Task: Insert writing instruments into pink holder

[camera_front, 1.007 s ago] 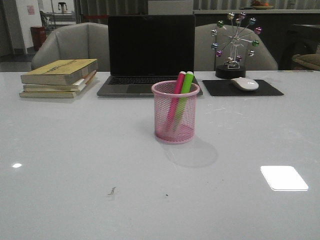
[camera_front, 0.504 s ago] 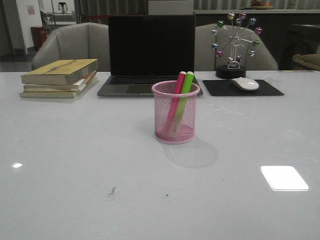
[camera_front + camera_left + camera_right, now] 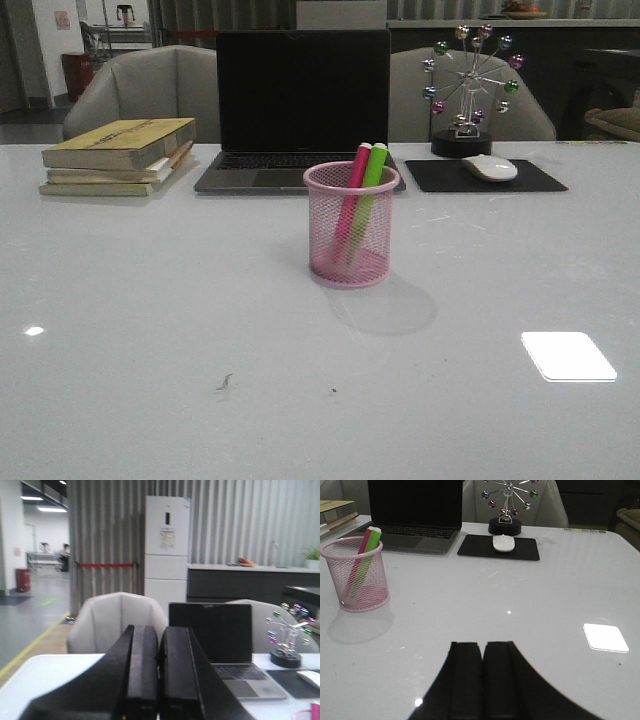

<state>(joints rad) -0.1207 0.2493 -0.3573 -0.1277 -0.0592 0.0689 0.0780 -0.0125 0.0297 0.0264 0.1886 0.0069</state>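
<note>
The pink holder [image 3: 351, 225] stands upright at the table's middle, in front of the laptop. Inside it lean the hot pink marker [image 3: 354, 183] and the lime green marker [image 3: 371, 180], side by side, caps poking above the rim. In the right wrist view the pink holder [image 3: 355, 575] shows with both markers [image 3: 366, 550] in it. My right gripper [image 3: 482, 644] is shut and empty, well away from the cup over bare table. My left gripper [image 3: 159, 628] is shut and empty too, held level and facing the laptop. Neither gripper appears in the front view.
A black laptop [image 3: 301, 110] stands behind the cup. A stack of books [image 3: 118, 155] lies at the back left. A white mouse [image 3: 490, 167] on a black mat [image 3: 485, 177] and a ferris-wheel ornament [image 3: 468, 90] sit at the back right.
</note>
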